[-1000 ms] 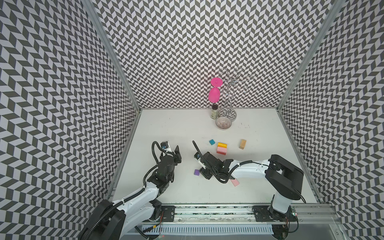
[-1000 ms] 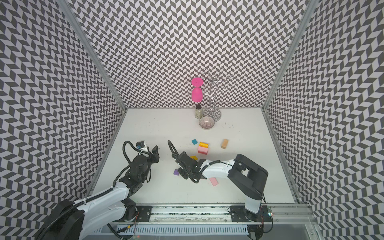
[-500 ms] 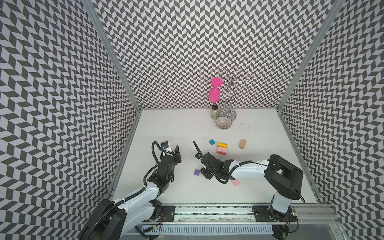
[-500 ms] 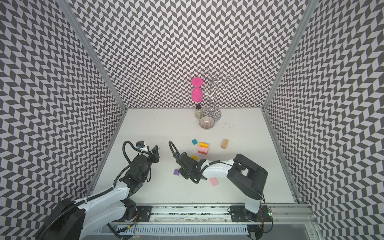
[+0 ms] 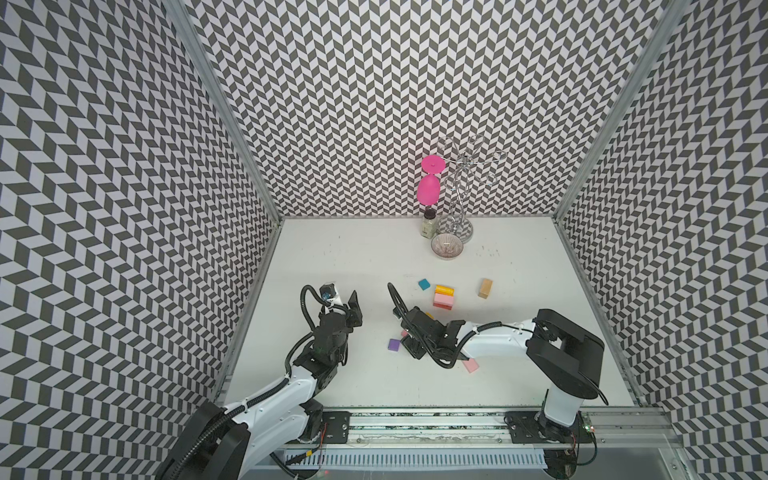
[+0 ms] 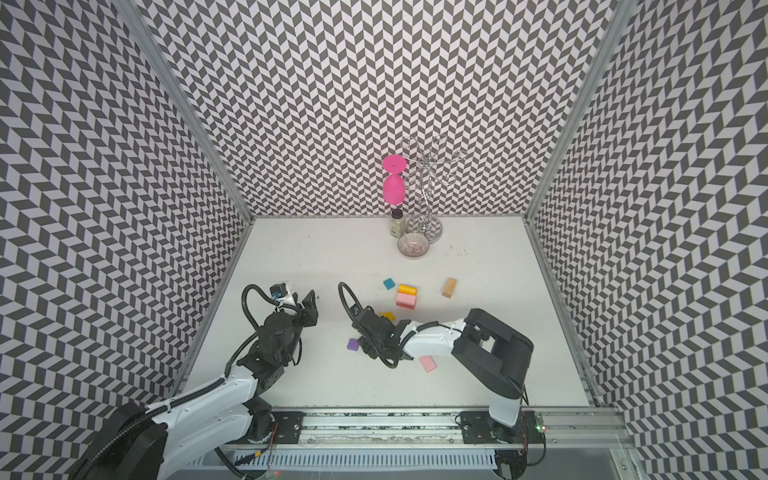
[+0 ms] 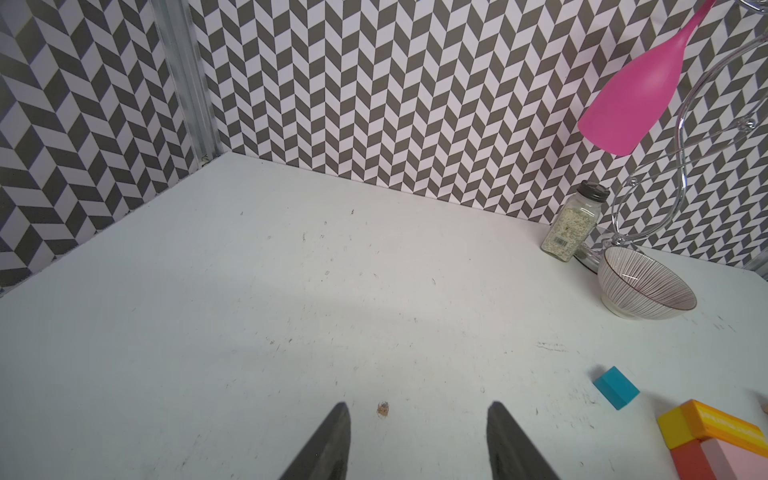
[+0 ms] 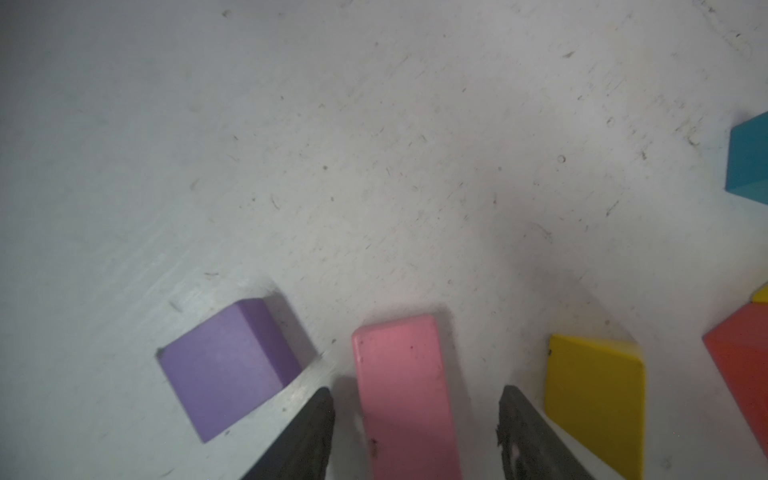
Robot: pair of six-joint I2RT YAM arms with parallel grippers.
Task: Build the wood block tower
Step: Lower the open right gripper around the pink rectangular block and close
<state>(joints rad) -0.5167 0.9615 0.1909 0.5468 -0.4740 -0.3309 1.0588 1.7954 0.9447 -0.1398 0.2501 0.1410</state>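
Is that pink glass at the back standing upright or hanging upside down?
Upside down: the pink goblet hangs from the wire rack, foot up, bowl pointing down.

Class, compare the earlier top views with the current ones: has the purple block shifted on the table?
No. In a top view the purple block lies where it did a second ago, at the same offset from the teal block.

Walls (image 5: pixel 374 104): grey-and-white chevron. Bench (image 5: pixel 374 257): white, dark scuff specks. Goblet (image 5: pixel 429 189): hot pink. Bowl (image 7: pixel 640 286): white, thin dark radial stripes. Teal cube (image 5: pixel 424 284). Orange bar (image 5: pixel 444 289), yellow end. Wood block (image 5: pixel 485 288): plain tan. Purple cube (image 8: pixel 224 365). Pink slab (image 8: pixel 403 395). Yellow wedge (image 8: pixel 594 399). Red block (image 8: pixel 744 365). Arms (image 5: pixel 494 347): white, black joints.
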